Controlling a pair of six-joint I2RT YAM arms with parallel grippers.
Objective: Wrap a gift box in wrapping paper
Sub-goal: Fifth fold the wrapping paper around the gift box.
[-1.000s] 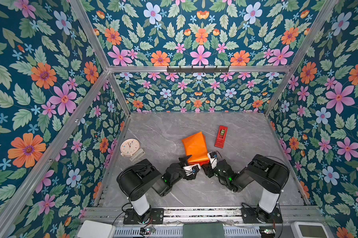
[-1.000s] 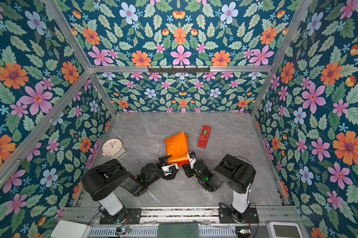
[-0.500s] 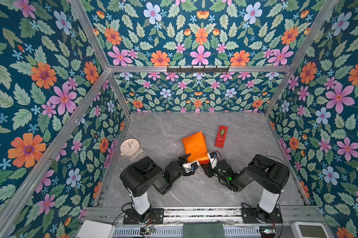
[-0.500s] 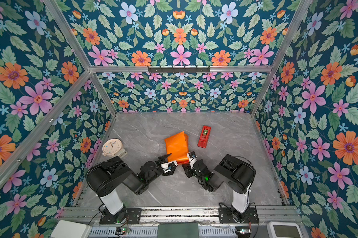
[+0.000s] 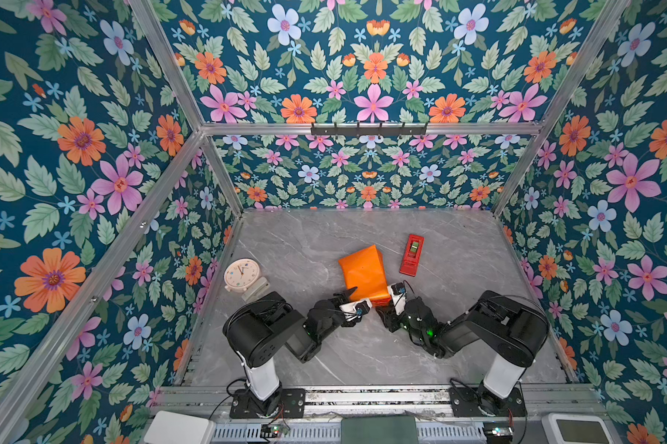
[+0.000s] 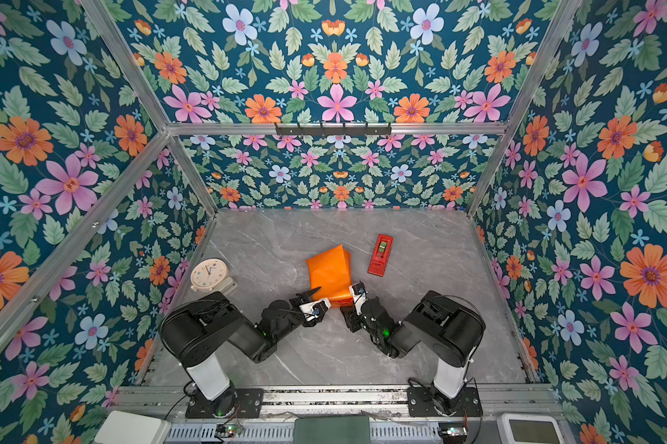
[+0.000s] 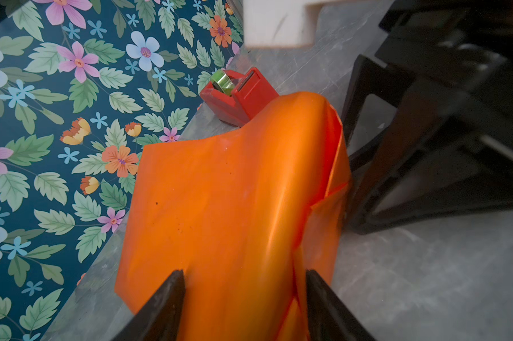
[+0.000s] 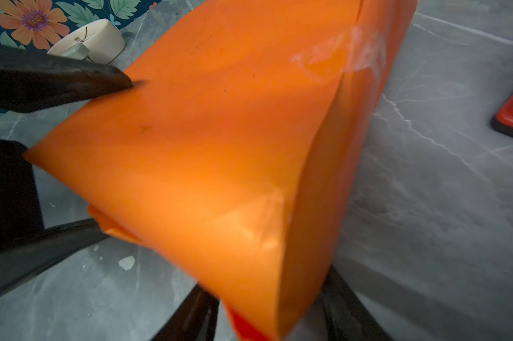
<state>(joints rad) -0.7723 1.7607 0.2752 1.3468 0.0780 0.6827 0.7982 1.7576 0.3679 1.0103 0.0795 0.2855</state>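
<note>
The wrapping paper is glossy orange and folded round the gift box, which is hidden inside it. The parcel lies mid-table in both top views, with clear tape on its seam. My left gripper is at the parcel's near end, one finger on its top face and the other under a loose flap, closing across its thickness. My right gripper is half open round the near right corner of the same parcel. The two grippers sit close together there.
A red tape dispenser lies just right of the parcel's far end. A cream clock stands by the left wall. Flowered walls enclose the grey marble table on three sides.
My left gripper's jaws have narrowed from wide open onto the parcel's near end. The right gripper and the parcel have hardly moved.
</note>
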